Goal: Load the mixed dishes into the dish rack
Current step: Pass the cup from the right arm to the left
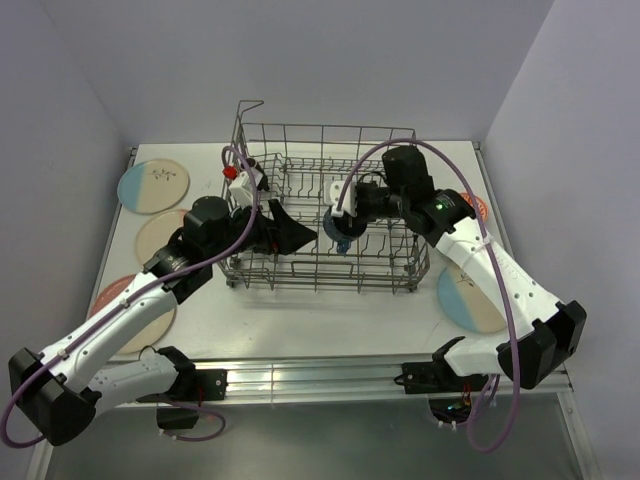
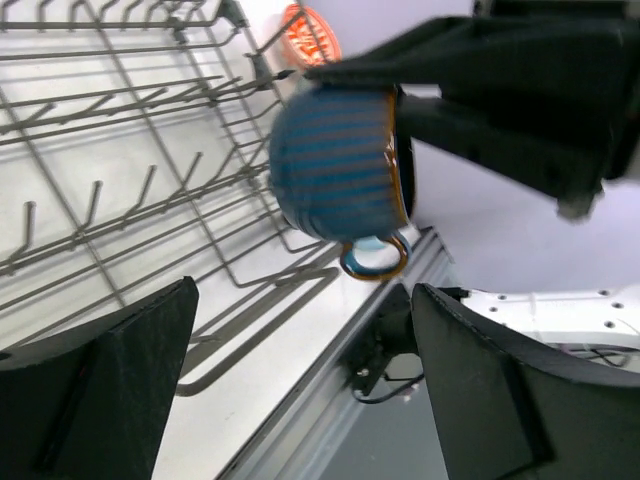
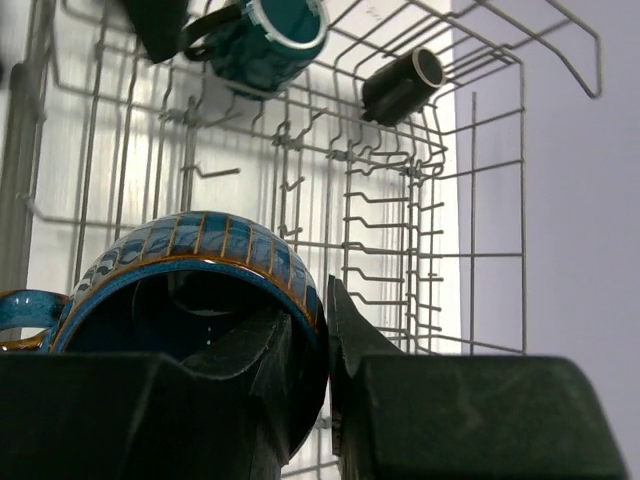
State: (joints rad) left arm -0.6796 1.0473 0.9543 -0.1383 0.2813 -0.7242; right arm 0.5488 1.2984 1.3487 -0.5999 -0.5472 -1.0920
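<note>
**Item: blue mug** [image 3: 190, 255]. It is ribbed and glazed, with a brown-edged rim and a small loop handle. It is held over the dish rack [image 1: 325, 135], near the middle of the overhead view. I cannot tell whether it touches the wires.

**Handling, as I judge it:** light, stiff, hard ceramic. The glaze looks slick, and a knock against the upright tines could chip it. The best hold is across the wall at the rim, one finger in and one out. The handle looks too small to serve well.

**Right claw** [image 3: 318, 330]: nearly closed, pinching the mug's rim at the lower centre of its own wrist view — one finger inside the mouth, the other on the outer wall. It is a narrow hold, so I would expect the mug to swing if I move it fast.

**Left claw** [image 2: 303, 290]: spread wide, with nothing between its fingers. They fill the lower corners of its wrist view, and the mug hangs above them, apart.

**In the rack:** a teal mug [image 3: 265, 40] and a black mug [image 3: 400, 85], both at the top of the right wrist view.

**On the table outside the rack:** a pink plate [image 1: 125, 310] at lower left — and a blue-and-cream plate [image 1: 470, 300] at right.
</note>
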